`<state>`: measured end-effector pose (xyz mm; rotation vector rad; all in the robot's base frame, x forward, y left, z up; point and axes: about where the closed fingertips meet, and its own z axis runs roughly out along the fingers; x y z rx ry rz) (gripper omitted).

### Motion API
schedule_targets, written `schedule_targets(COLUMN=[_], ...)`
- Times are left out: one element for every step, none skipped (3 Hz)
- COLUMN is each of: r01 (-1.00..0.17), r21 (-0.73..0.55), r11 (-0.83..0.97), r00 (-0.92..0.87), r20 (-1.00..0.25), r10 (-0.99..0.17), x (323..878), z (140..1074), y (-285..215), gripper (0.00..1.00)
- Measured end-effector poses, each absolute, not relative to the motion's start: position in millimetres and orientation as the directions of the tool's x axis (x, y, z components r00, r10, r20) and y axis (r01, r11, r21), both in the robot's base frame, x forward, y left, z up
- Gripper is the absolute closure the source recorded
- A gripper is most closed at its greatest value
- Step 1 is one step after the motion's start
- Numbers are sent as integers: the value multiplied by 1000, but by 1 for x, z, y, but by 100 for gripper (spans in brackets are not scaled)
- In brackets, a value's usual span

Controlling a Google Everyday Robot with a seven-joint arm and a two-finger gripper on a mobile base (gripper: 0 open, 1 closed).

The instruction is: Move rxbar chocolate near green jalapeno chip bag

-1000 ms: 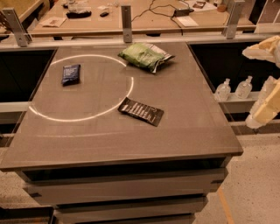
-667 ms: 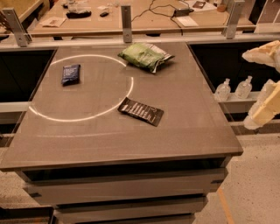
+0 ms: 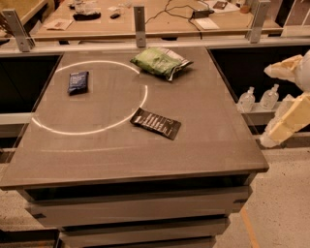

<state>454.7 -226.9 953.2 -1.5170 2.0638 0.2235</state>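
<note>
The rxbar chocolate (image 3: 155, 123) is a flat black wrapper with white lettering, lying near the middle of the table, just outside the white circle's right side. The green jalapeno chip bag (image 3: 161, 62) lies at the table's far edge, right of centre. My gripper (image 3: 267, 105) hangs off the table's right side, beyond the edge and well right of the bar. Its two cream fingers (image 3: 286, 123) stand apart with nothing between them.
A small dark blue packet (image 3: 78, 81) lies inside the white circle (image 3: 87, 128) at the far left. The grey table (image 3: 208, 145) has drawers below. Clear bottles (image 3: 256, 99) stand on a low shelf to the right. A cluttered bench (image 3: 145, 14) with metal posts runs behind.
The gripper has shifted very slightly at the right edge of the view. The bar, the chip bag and the blue packet have not moved.
</note>
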Motion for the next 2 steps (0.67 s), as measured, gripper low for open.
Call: schedule_targets(r01=[-904,-900], r21=[-117,-62], r11=[412,432], r00=[-275,-295], r20=[-578,-644], r10=[-768,-706], x=[448,443], z=[922,881], y=[-209,-191], gripper=[0,0])
